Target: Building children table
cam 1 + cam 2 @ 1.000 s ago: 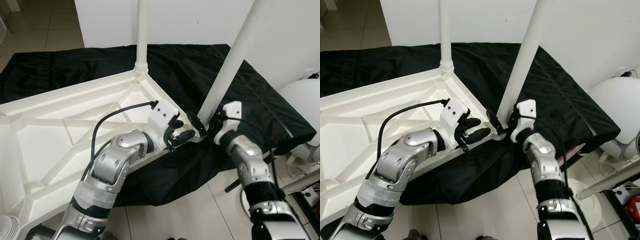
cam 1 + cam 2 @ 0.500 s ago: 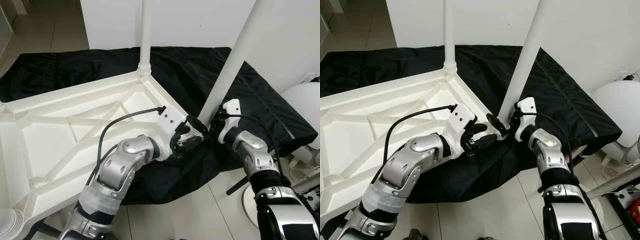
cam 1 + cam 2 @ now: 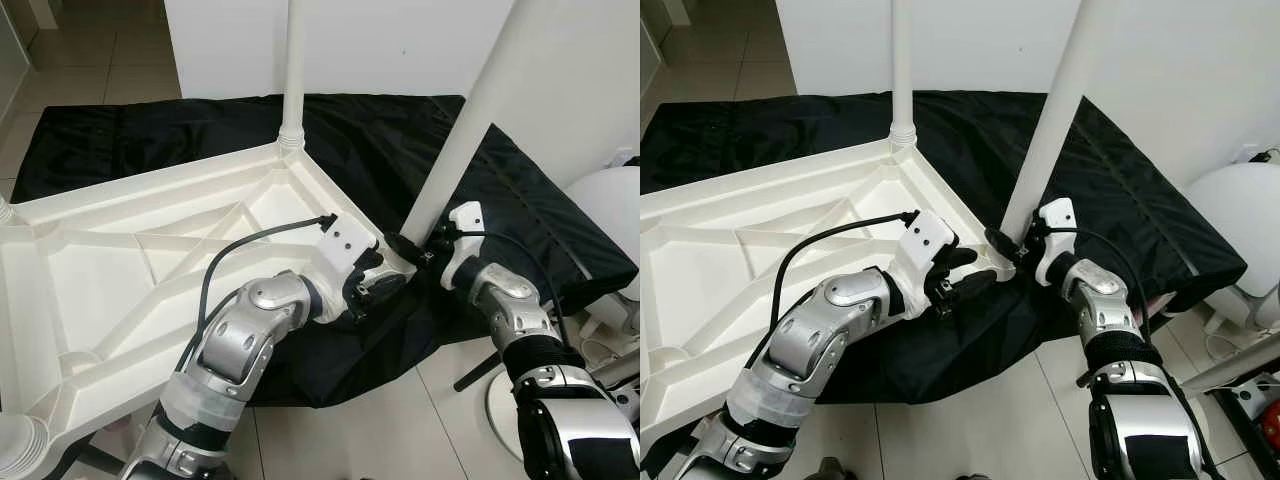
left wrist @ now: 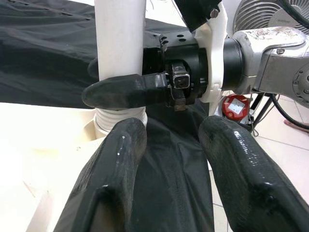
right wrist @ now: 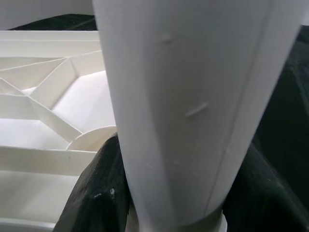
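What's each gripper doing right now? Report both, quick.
Left gripper: open, empty, hovering at the near table leg's base.
Right gripper: shut on the near table leg, low down by the upturned tabletop's corner socket.

Left gripper point(image 3: 375, 287) jaws parted, right gripper point(image 5: 169, 193) jaws clamped, both arms reaching forward

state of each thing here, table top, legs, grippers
table top: upside down on the black cloth, ribbed underside up
far leg: upright, seated in its corner socket
near leg: upright at the near corner, tilted a little
right gripper: shut on the near leg at its base
left gripper: open, holding nothing, at the table top's edge beside the near leg
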You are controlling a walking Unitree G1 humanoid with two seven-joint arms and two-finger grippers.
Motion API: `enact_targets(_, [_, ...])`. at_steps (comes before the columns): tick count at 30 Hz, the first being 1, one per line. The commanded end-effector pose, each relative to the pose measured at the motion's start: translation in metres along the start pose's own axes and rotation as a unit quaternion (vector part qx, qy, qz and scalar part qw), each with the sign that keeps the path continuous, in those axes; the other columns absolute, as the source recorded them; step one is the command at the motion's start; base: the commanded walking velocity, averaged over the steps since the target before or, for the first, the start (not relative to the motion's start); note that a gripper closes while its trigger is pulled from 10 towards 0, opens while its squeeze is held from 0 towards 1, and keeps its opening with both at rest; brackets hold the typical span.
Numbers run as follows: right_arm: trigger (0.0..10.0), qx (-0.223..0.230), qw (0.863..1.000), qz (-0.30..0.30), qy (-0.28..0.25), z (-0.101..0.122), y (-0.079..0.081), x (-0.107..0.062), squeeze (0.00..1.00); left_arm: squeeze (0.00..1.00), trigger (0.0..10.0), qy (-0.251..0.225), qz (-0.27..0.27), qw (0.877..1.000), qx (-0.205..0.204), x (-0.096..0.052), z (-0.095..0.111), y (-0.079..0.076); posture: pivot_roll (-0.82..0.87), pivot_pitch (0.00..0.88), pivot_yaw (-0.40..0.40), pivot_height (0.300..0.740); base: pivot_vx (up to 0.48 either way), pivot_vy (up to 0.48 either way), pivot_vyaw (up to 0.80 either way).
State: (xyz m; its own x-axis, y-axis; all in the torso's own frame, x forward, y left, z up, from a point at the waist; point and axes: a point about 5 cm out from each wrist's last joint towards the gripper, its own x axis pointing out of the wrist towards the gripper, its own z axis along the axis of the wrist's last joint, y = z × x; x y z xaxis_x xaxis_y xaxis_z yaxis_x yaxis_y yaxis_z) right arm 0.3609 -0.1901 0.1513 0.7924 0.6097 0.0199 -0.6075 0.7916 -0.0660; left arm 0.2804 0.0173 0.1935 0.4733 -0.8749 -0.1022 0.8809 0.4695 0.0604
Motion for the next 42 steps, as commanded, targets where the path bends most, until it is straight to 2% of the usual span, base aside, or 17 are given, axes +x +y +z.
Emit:
enact_targets(1, [10.0, 0.018, 1.0, -0.001, -0.011, -0.002, 0.0, -0.002, 0.0, 0.0, 10.0, 0.002, 0.034, 0.999, 0.003, 0.0, -0.002, 0.003, 0.05, 0.032, -0.058, 0.74, 0.0, 0.0, 0.0])
enact_targets(8, [10.0, 0.024, 0.999, -0.043, -0.004, -0.005, 0.002, -0.001, 0.0, 0.0, 10.0, 0.003, 0.038, 0.999, 0.004, -0.001, -0.002, 0.006, 0.04, 0.041, -0.058, 0.74, 0.0, 0.0, 0.0])
enact_targets(12, [10.0, 0.028, 0.989, -0.143, 0.011, -0.008, 0.005, 0.004, 0.0, 0.0, 10.0, 0.002, 0.046, 0.999, 0.001, -0.003, -0.002, 0.007, 0.04, 0.06, -0.067, 0.74, 0.0, 0.0, 0.0])
enact_targets(14, [10.0, 0.047, 0.98, -0.192, 0.011, -0.01, 0.008, 0.005, 0.0, 0.0, 10.0, 0.002, 0.049, 0.999, -0.001, -0.003, -0.003, 0.008, 0.04, 0.063, -0.068, 0.74, 0.0, 0.0, 0.0])
enact_targets(17, [10.0, 0.067, 0.972, -0.224, 0.008, -0.012, 0.012, 0.005, 0.0, 0.0, 10.0, 0.001, 0.051, 0.999, -0.003, -0.005, -0.003, 0.009, 0.04, 0.07, -0.069, 0.74, 0.0, 0.0, 0.0])
enact_targets(18, [10.0, 0.073, 0.965, -0.253, 0.0, -0.012, 0.021, 0.007, 0.0, 0.0, 10.0, 0.001, 0.054, 0.999, -0.005, -0.006, -0.003, 0.01, 0.05, 0.077, -0.069, 0.74, 0.0, 0.0, 0.0])
enact_targets(19, [10.0, 0.073, 0.965, -0.253, 0.0, -0.012, 0.021, 0.007, 0.0, 0.0, 10.0, 0.001, 0.054, 0.999, -0.005, -0.006, -0.003, 0.01, 0.05, 0.077, -0.069, 0.74, 0.0, 0.0, 0.0])
enact_targets(21, [10.0, 0.093, 0.932, -0.35, -0.019, -0.013, 0.041, 0.006, 0.0, 0.0, 10.0, 0.003, 0.06, 0.998, -0.006, -0.009, -0.003, 0.012, 0.05, 0.085, -0.068, 0.74, 0.0, 0.0, 0.0])
enact_targets(22, [10.0, 0.093, 0.932, -0.35, -0.019, -0.013, 0.041, 0.006, 0.0, 0.0, 10.0, 0.003, 0.06, 0.998, -0.006, -0.009, -0.003, 0.012, 0.05, 0.085, -0.068, 0.74, 0.0, 0.0, 0.0])
enact_targets(23, [10.0, 0.1, 0.921, -0.376, -0.022, -0.012, 0.047, 0.005, 0.0, 0.0, 10.0, 0.004, 0.061, 0.998, -0.007, -0.009, -0.003, 0.013, 0.05, 0.085, -0.068, 0.74, 0.0, 0.0, 0.0])
enact_targets(25, [10.0, 0.122, 0.908, -0.4, -0.024, -0.011, 0.062, 0.008, 0.0, 0.0, 10.0, 0.005, 0.063, 0.998, -0.006, -0.01, -0.003, 0.014, 0.05, 0.089, -0.067, 0.74, 0.0, 0.0, 0.0])
enact_targets(26, [10.0, 0.126, 0.906, -0.403, -0.022, -0.01, 0.066, 0.009, 0.0, 0.0, 10.0, 0.005, 0.064, 0.998, -0.006, -0.01, -0.003, 0.014, 0.05, 0.089, -0.067, 0.74, 0.0, 0.0, 0.0])
enact_targets(30, [10.0, 0.129, 0.921, -0.367, -0.021, -0.007, 0.078, 0.015, 0.0, 0.0, 10.0, 0.005, 0.065, 0.998, -0.008, -0.01, -0.003, 0.015, 0.05, 0.091, -0.063, 0.74, 0.0, 0.0, 0.0])
enact_targets(35, [10.0, 0.101, 0.924, -0.368, -0.025, -0.001, 0.071, 0.011, 0.0, 0.0, 10.0, 0.006, 0.061, 0.998, -0.007, -0.009, -0.003, 0.014, 0.04, 0.094, -0.062, 0.74, 0.0, 0.0, 0.0])
enact_targets(36, [10.0, 0.095, 0.924, -0.369, -0.029, 0.001, 0.069, 0.009, 1.0, 0.0, 10.0, 0.006, 0.06, 0.998, -0.007, -0.009, -0.003, 0.014, 0.04, 0.098, -0.064, 0.74, 0.0, 0.0, 0.0])
enact_targets(39, [10.0, 0.095, 0.924, -0.369, -0.029, 0.001, 0.069, 0.009, 1.0, 0.0, 10.0, 0.006, 0.06, 0.998, -0.007, -0.009, -0.003, 0.014, 0.04, 0.098, -0.064, 0.74, 0.0, 0.0, 0.0])
enact_targets(42, [10.0, 0.092, 0.938, -0.329, -0.055, 0.009, 0.066, 0.005, 1.0, 0.0, 10.0, 0.005, 0.063, 0.998, -0.009, -0.01, -0.003, 0.015, 0.04, 0.099, -0.067, 0.74, 0.0, 0.0, 0.0])
